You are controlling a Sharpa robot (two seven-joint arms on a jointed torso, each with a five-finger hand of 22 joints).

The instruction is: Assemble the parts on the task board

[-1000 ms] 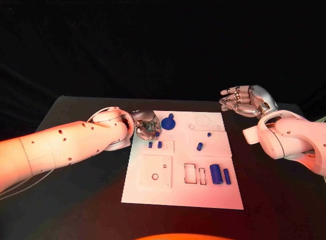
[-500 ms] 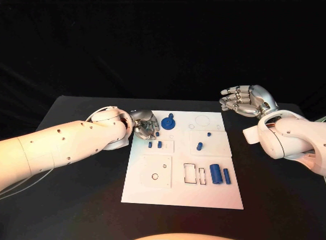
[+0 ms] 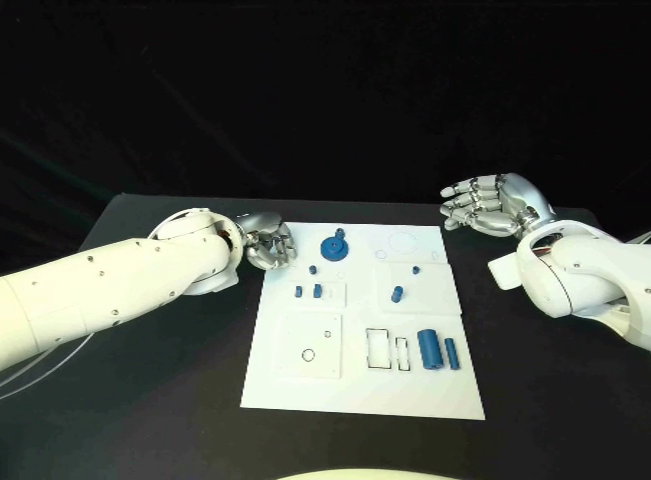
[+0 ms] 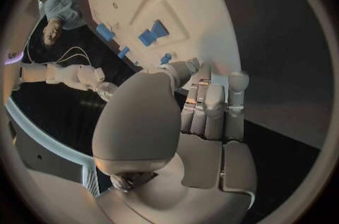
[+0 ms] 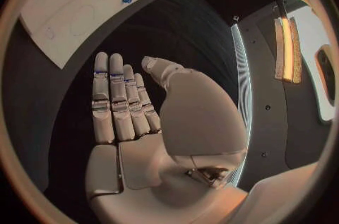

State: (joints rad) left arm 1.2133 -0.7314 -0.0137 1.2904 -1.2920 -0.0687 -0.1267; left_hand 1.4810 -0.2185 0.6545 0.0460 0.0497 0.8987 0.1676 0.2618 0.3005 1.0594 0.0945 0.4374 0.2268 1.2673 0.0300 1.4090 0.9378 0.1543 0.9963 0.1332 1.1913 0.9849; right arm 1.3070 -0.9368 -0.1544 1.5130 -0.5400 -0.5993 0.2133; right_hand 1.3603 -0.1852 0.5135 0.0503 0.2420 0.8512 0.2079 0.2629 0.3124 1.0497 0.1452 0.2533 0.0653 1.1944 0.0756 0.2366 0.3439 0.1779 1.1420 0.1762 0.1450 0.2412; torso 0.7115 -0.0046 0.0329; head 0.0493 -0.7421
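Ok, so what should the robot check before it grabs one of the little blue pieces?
1. Left hand free of any part: ok, fingers partly curled in its wrist view, holding nothing.
2. Right hand free: ok, open, nothing in it, off the board's far right corner.
3. White rectangular task board lying flat on the black table: ok.
4. Large round blue part unobstructed: ok, nothing on top of it.
5. Two long blue cylinders lying beside the empty rectangular slots: ok.
6. Which part goes where: cannot tell.
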